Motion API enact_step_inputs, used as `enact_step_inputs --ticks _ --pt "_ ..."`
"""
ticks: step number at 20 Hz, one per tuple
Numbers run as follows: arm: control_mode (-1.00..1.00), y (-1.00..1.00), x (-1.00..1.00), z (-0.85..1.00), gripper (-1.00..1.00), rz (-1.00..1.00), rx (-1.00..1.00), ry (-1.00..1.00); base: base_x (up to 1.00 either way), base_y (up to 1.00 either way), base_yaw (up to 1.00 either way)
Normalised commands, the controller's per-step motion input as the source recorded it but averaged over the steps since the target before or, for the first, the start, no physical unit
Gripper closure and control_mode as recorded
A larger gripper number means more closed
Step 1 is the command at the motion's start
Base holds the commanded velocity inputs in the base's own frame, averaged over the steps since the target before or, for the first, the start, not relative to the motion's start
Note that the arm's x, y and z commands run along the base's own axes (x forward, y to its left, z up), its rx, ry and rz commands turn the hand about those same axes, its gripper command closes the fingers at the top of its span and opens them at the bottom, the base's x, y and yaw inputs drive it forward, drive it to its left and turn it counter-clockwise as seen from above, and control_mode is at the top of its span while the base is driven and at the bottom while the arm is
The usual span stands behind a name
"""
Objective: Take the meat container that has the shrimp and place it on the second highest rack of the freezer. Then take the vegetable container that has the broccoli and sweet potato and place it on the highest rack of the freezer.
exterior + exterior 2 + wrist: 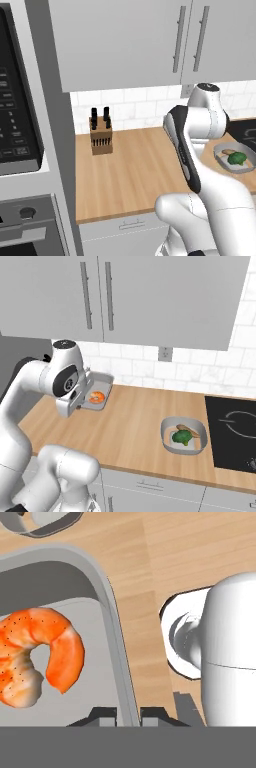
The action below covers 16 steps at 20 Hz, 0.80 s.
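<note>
The meat container, a shallow grey tray with rounded corners, hangs above the wooden counter in the right base view, lifted clear of the wood beside the arm's white wrist. The shrimp lies inside it as a small orange curl. The hand view brings both in close: the shrimp is large and speckled on the tray floor, and the container's rim runs down to the bottom of the picture, where it passes between the two dark fingertips. The gripper is nearly closed, pinching that rim from either side, so it has hold of the meat container by its wall. In the right base view the gripper sits at the tray's near edge, and its fingers are too small to tell apart there.

In the left base view the arm's own body blocks the tray. That view offers the knife block standing upright near the back of the counter, well to the left of the arm, and a black-glass oven at the left edge.

The vegetable container rests on the counter near its front edge, holding broccoli and a pale brown piece beside it, close to the black cooktop. The left base view catches the same container at its right edge, just right of the arm. Grey wall cabinets hang above the white tiled wall.
</note>
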Motion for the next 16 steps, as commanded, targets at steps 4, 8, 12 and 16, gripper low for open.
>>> enact_step_inputs --ticks 4,8,12,16 --pt "-1.0 0.04 -0.16 0.07 1.0 0.0 0.0 0.0 0.0 0.0 0.0" --pt "-1.0 0.0 -0.28 0.0 1.0 0.0 0.0 0.0 0.0 0.0 0.0" --pt "1.0 0.0 0.0 0.0 1.0 0.0 0.0 0.0 -0.34 -0.05 0.0" --pt "1.0 0.0 0.0 0.0 1.0 0.0 0.0 0.0 -0.27 -0.51 0.35"
